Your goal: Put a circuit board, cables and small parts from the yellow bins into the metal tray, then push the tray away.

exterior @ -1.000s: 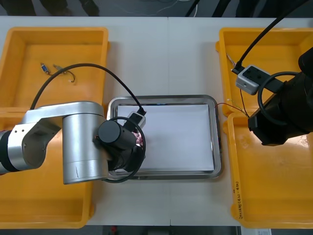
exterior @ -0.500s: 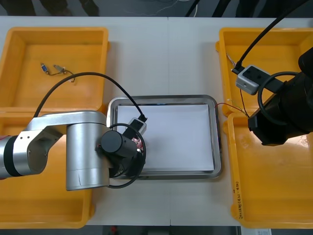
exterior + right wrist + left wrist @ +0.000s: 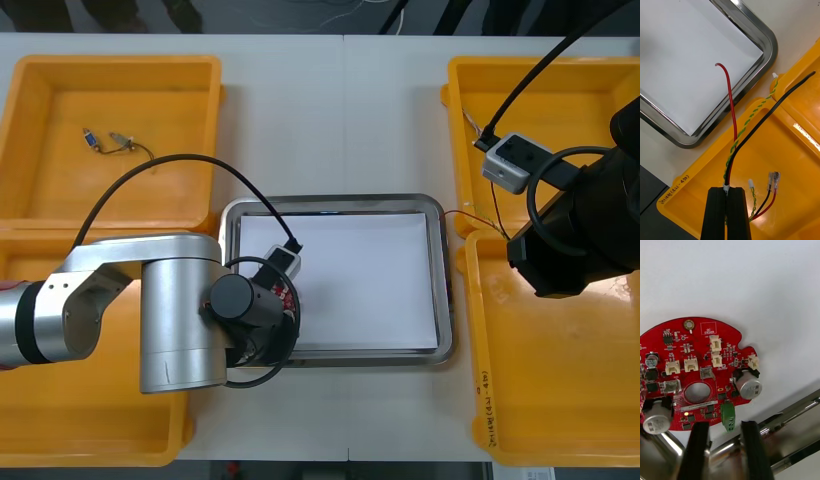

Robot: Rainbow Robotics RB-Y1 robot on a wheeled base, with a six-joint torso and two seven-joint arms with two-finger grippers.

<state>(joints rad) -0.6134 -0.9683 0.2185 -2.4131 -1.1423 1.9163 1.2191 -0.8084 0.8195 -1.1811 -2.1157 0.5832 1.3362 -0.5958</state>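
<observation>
A round red circuit board (image 3: 726,333) lies flat on the white inside of the metal tray (image 3: 790,416), at its near left corner. My left gripper (image 3: 725,435) hovers over the board's edge, open, fingers apart on either side of the green connector. In the front view the left wrist covers most of the board (image 3: 287,293). My right gripper (image 3: 727,189) is shut on a bundle of cables: a red wire (image 3: 732,108), a black one (image 3: 771,112) and a green-yellow twisted one (image 3: 752,116). It holds them above the near right yellow bin (image 3: 790,150), beside the tray's corner (image 3: 767,41).
The tray (image 3: 435,280) sits mid-table between the yellow bins. The far left bin (image 3: 190,80) holds a short cable with small metal parts (image 3: 120,140). The right arm (image 3: 575,240) hangs over the divide between the two right bins. More connector wires (image 3: 767,191) lie in the near right bin.
My left gripper has opened and let go of the circuit board, which now rests in the tray; the left arm shifted slightly nearer. The right arm has not moved.
</observation>
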